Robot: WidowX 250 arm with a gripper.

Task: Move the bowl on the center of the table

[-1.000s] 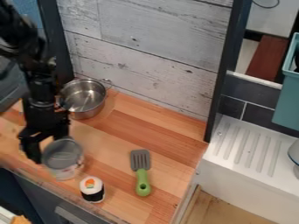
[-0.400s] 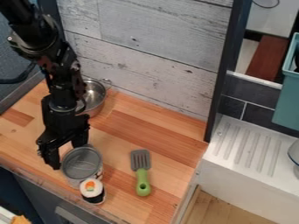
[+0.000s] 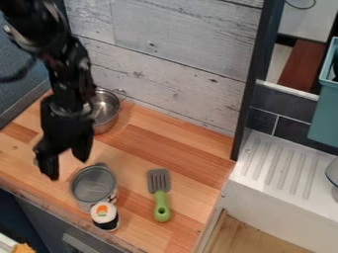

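Black and spread well apart, my gripper's fingers frame empty air as the gripper (image 3: 65,169) hangs over the bench (image 3: 168,141) at left. Beside it, the grey, can-like bowl (image 3: 93,184) stands near the front edge, behind a sushi roll (image 3: 104,215); a green-handled spatula (image 3: 160,195) lies right.

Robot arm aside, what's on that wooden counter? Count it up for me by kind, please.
Cooking pots: 1, the metal pot
Open tins: 1, the grey tin
Sushi rolls: 1, the sushi roll
Spatulas: 1, the spatula
Total: 4
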